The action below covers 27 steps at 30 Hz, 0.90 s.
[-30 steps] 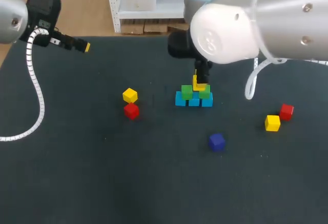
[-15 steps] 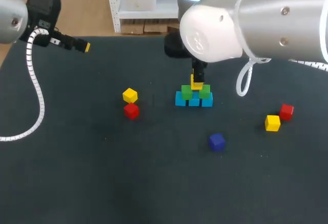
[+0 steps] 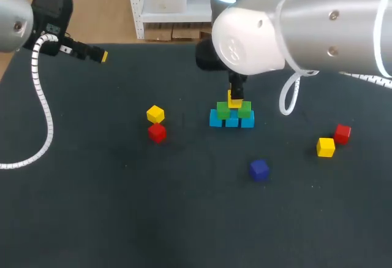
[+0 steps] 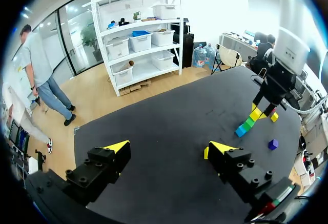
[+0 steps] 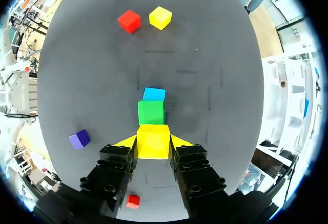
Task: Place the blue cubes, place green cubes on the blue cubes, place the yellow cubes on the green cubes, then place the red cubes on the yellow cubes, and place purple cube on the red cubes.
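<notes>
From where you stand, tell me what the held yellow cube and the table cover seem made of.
The yellow cube: probably painted wood or hard plastic; flat matte faces, crisp edges, no squash between the fingers. The table cover: looks like dark felt or matte fabric; no shine, faint scuff marks.

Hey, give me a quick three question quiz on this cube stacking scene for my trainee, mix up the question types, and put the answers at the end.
1. True or false: the left gripper is shut on a red cube.
2. What colour is the held cube between the fingers of the right gripper? A red, B yellow, C purple.
3. Fill in the number: ___ red cubes lie loose on the table.
Key: 1 false, it is open and empty. 2 B. 3 two.
</notes>
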Motion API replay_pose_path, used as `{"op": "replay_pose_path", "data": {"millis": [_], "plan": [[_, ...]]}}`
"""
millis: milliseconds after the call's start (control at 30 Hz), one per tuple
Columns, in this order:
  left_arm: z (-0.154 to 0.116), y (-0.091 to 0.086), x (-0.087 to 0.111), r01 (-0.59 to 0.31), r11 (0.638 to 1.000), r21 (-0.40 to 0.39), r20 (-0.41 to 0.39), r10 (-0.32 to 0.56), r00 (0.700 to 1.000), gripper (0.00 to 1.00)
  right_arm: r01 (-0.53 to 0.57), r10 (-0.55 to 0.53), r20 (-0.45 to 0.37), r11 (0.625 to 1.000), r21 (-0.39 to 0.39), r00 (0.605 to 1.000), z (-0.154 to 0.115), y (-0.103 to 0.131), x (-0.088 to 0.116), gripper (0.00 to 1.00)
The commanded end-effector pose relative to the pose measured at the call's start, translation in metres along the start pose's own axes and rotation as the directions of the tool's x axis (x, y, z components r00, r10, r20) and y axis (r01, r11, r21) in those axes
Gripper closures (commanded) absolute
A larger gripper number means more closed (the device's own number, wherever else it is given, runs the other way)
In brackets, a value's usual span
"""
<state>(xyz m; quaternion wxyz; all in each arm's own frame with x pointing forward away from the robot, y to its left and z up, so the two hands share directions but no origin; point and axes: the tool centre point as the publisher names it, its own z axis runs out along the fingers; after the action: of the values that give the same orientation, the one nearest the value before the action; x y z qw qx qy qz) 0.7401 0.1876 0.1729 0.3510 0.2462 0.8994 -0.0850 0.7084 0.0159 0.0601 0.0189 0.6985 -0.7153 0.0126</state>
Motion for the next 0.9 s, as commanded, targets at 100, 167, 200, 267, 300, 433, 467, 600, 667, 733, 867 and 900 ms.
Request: {"op": "replay_pose_path", "data": {"millis": [100,167,200,267,300,433,467,600,667,733,867,900], "plan": [[0.0000,0.0016,0.0007,-0.002,1.000,0.008,0.003,0.002,1.000,0.00,0.004,-0.004,-0.004,1.000,-0.007,1.000,0.0011,0.0001,-0.0007,0.98],[0.0000,0.0016,0.0007,-0.002,1.000,0.008,0.003,0.002,1.000,0.00,0.004,-0.004,-0.004,1.000,-0.008,1.000,0.0005,0.0009,-0.0007,0.98],[0.0000,0.0016,0.0007,-0.002,1.000,0.008,0.003,0.002,1.000,0.00,0.005,-0.005,-0.003,1.000,-0.008,1.000,0.0005,0.0010,-0.0007,0.98],[0.0000,0.0016,0.0007,-0.002,1.000,0.008,0.003,0.002,1.000,0.00,0.006,-0.006,-0.002,1.000,-0.009,1.000,0.0010,0.0014,-0.0007,0.98],[0.0000,0.0016,0.0007,-0.002,1.000,0.008,0.003,0.002,1.000,0.00,0.006,-0.006,-0.003,1.000,-0.009,1.000,0.0014,0.0016,-0.0007,0.98],[0.0000,0.0016,0.0007,-0.002,1.000,0.008,0.003,0.002,1.000,0.00,0.008,-0.008,-0.002,1.000,-0.013,1.000,0.0025,0.0022,-0.0012,0.98],[0.0000,0.0016,0.0007,-0.002,1.000,0.008,0.003,0.002,1.000,0.00,0.009,-0.009,-0.002,1.000,-0.013,1.000,0.0025,0.0027,-0.0015,0.98],[0.0000,0.0016,0.0007,-0.002,1.000,0.008,0.003,0.002,1.000,0.00,0.012,-0.012,-0.003,1.000,-0.015,1.000,0.0026,0.0033,-0.0015,0.97],[0.0000,0.0016,0.0007,-0.002,1.000,0.008,0.003,0.002,1.000,0.00,0.012,-0.012,-0.002,1.000,-0.016,1.000,0.0032,0.0037,-0.0013,0.97],[0.0000,0.0016,0.0007,-0.002,1.000,0.008,0.003,0.002,1.000,0.00,0.011,-0.011,-0.003,1.000,-0.017,1.000,0.0043,0.0036,-0.0010,0.96],[0.0000,0.0016,0.0007,-0.002,1.000,0.008,0.003,0.002,1.000,0.00,0.011,-0.011,-0.004,1.000,-0.018,1.000,0.0046,0.0035,-0.0010,0.89],[0.0000,0.0016,0.0007,-0.002,1.000,0.008,0.003,0.002,1.000,0.00,0.011,-0.011,-0.006,1.000,-0.016,1.000,0.0046,0.0036,-0.0010,0.85]]}}
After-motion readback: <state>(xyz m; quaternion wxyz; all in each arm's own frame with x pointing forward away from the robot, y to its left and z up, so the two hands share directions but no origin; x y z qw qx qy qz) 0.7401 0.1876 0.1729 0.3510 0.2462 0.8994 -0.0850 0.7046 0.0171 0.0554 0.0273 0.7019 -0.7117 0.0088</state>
